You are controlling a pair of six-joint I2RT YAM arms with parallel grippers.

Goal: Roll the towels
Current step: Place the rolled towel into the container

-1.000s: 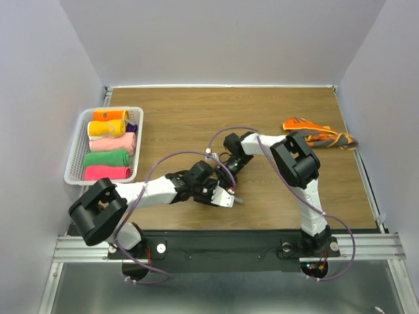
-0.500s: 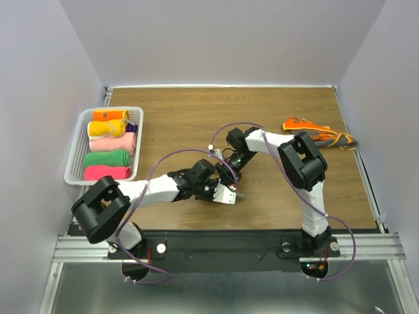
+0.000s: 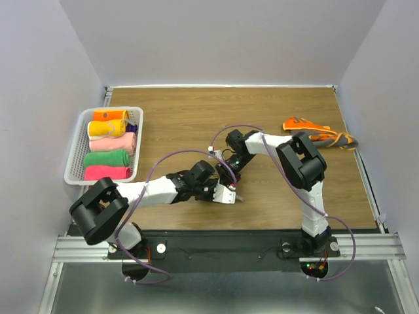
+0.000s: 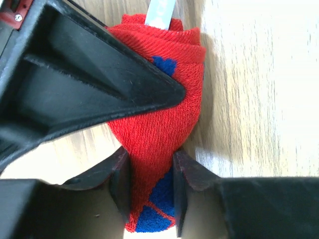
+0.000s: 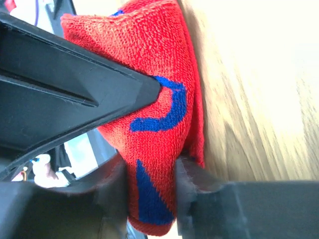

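A red towel with blue patterns [image 4: 154, 124] lies rolled into a short bundle on the wooden table. My left gripper [image 4: 152, 189] is shut on one end of it, the cloth squeezed between both pads. The right gripper [image 5: 149, 194] is shut on the same red towel [image 5: 149, 64] from the other side. In the top view the two grippers, left [image 3: 226, 191] and right [image 3: 234, 171], meet at the table's middle and hide the roll. A crumpled orange towel [image 3: 319, 134] lies at the back right.
A white slatted basket [image 3: 73, 167] stands at the left edge with several rolled towels: orange [image 3: 110, 115], yellow [image 3: 108, 127], pink [image 3: 112, 143], green [image 3: 106, 158]. Grey walls close the table's left, back and right sides.
The right wrist has drawn slightly left and nearer the left gripper. Both grippers stay together over the red towel in the middle of the table.
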